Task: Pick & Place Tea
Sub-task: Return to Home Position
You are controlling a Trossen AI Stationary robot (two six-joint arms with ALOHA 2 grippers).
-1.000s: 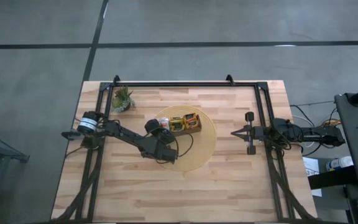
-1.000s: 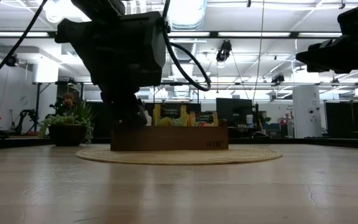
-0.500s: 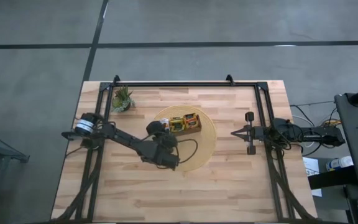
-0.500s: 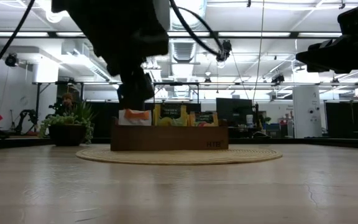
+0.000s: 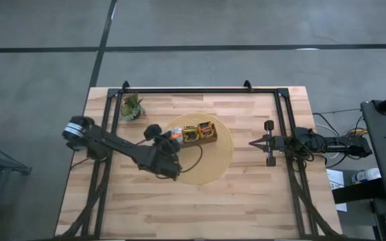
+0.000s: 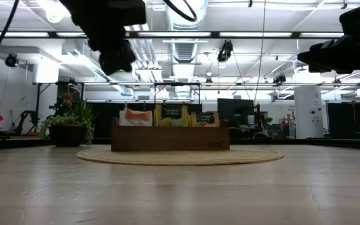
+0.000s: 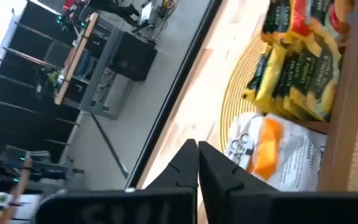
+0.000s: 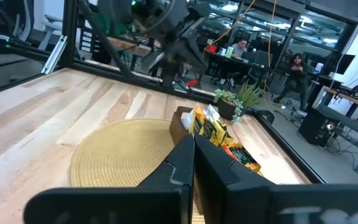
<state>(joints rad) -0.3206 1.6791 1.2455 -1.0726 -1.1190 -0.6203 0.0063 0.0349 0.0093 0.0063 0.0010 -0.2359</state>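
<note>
Left gripper [image 7: 194,152]: fingers pressed together, holding nothing, raised beside the left end of the wooden tray [image 6: 167,139] | white-orange sachets [image 6: 136,116]: in that end compartment; yellow sachets [image 6: 174,114] in the middle one | right gripper [image 8: 193,152]: closed, empty, near the right edge of the bench [image 5: 246,201]

Tea sachets [image 5: 190,134] upright in tray [image 6: 167,139]: white/orange ones [image 6: 136,116] left, yellow/dk-green ones [image 6: 171,114] mid, orange ones [image 6: 205,119] right.

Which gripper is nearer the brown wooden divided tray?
Left. The left gripper hangs raised beside the brown wooden divided tray; the right gripper waits beyond the round woven mat.
</note>
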